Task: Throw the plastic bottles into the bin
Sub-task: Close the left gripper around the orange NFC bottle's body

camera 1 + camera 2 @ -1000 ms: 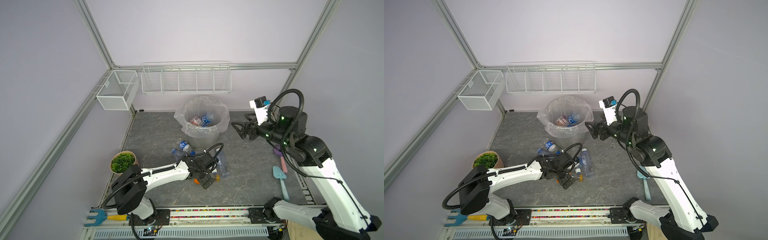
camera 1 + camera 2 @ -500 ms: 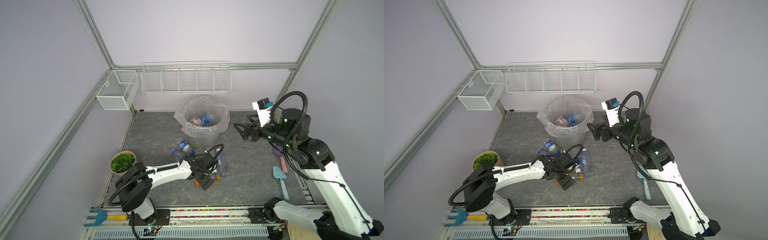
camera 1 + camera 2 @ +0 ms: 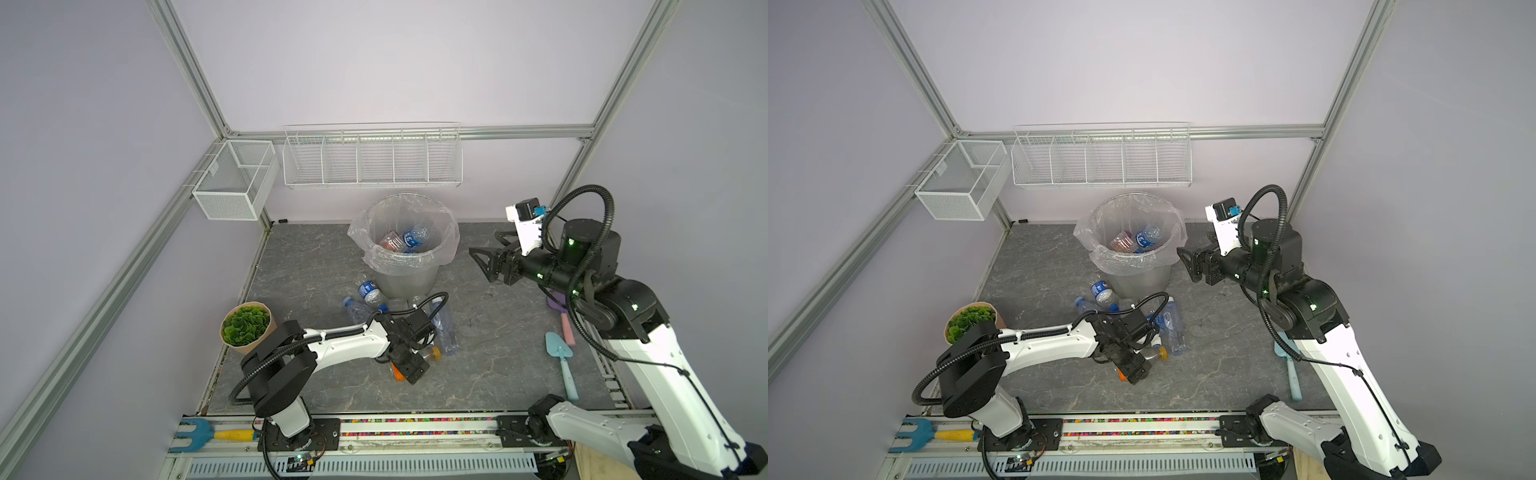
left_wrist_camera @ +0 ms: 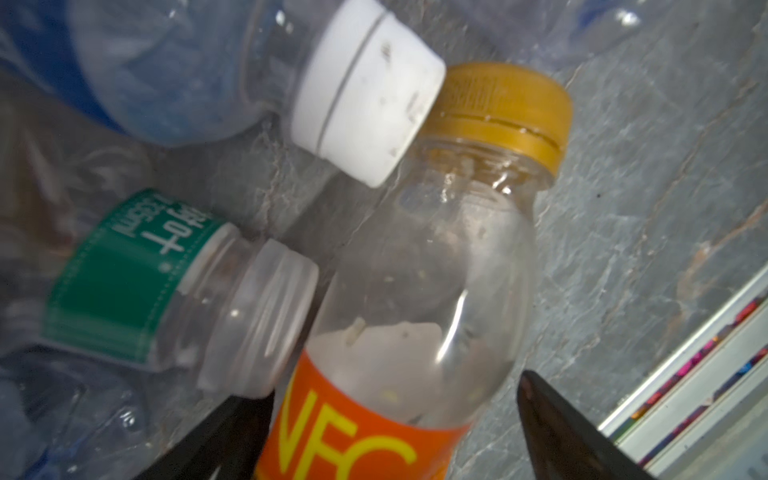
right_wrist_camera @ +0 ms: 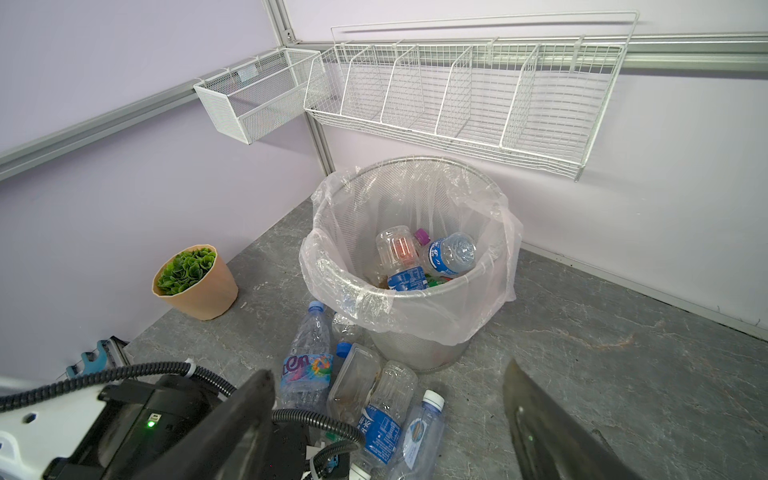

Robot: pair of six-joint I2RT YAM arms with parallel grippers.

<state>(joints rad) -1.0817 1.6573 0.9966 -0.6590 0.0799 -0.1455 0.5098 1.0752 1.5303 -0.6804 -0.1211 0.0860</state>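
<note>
Shows the left gripper (image 3: pixel 411 368) down on the grey floor (image 3: pixel 498 353), spread wide astride the lying orange-labelled bottle (image 4: pixel 415 291), one finger (image 4: pixel 552 428) standing clear of its side, with a green-labelled bottle (image 4: pixel 124 282) and a white-capped bottle (image 4: pixel 365 91) lying just beside its neck. Shows the right gripper (image 3: pixel 483 244) raised in the air to the right of the bin (image 3: pixel 409 280), gaping wide and holding nothing. Counts several plastic bottles (image 5: pixel 415 257) inside the bin and a loose heap (image 5: pixel 316 365) on the floor against its base, between bin and left gripper.
</note>
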